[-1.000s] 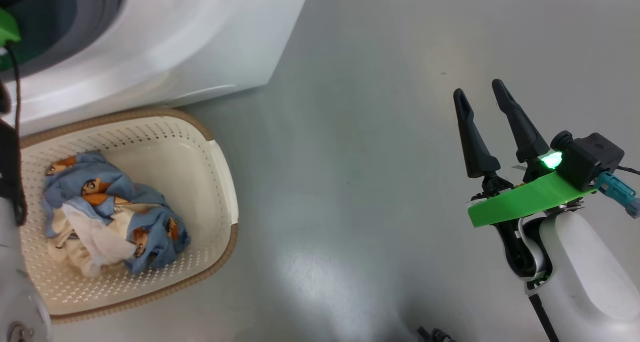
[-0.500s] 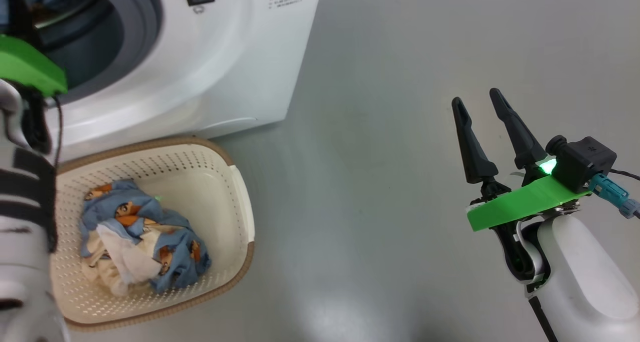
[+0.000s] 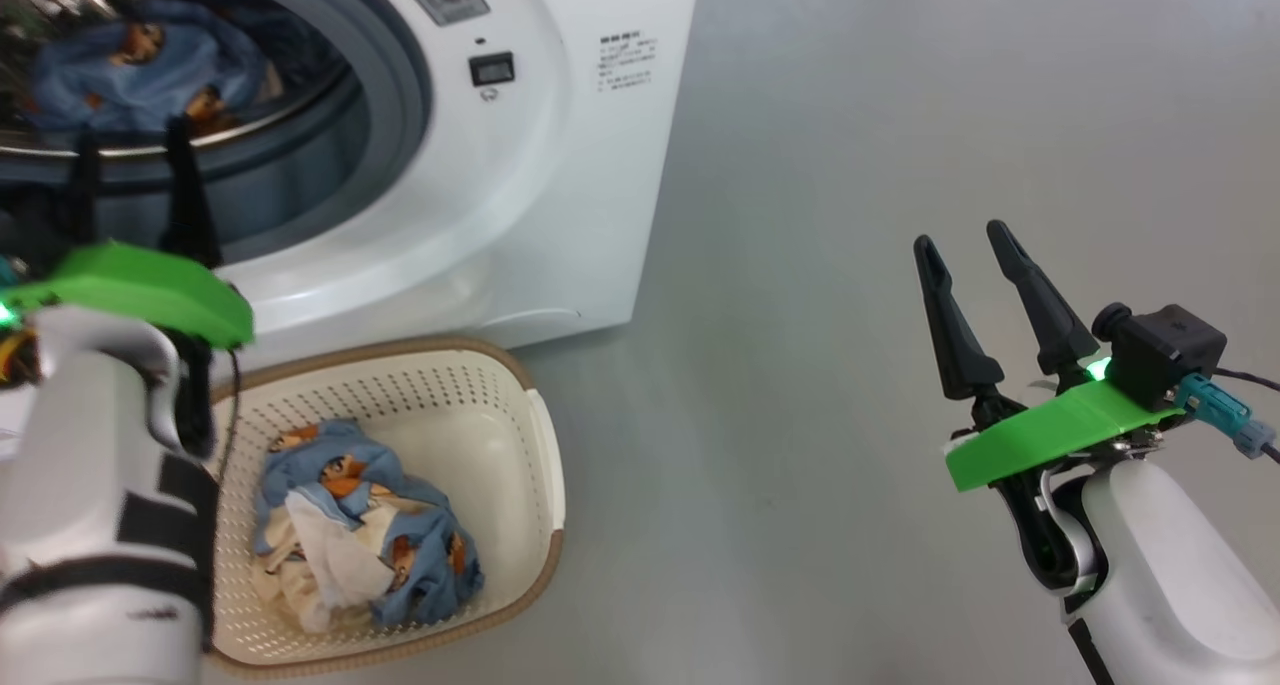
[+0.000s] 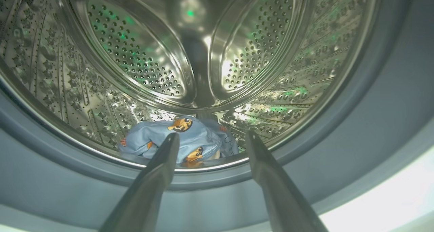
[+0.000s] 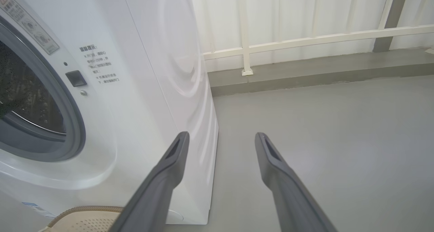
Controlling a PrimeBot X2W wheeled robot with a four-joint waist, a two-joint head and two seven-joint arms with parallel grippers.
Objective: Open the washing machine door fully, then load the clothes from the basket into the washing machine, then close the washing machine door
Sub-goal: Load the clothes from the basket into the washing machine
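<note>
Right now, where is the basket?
In the head view, the basket sits on the floor at lower left, just in front of the washing machine, with clothes bunched inside.

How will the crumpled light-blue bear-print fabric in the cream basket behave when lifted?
The crumpled light-blue bear-print fabric lies folded on itself, so it is probably floppy and would drape when lifted. Its blue, cream and white parts look tangled; one pinch may drag others along.

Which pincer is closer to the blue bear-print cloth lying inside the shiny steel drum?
Left. The left pincer points, open, into the mouth of the steel drum, toward the blue bear-print cloth. The right pincer hangs open over grey floor beside the white washer.
</note>
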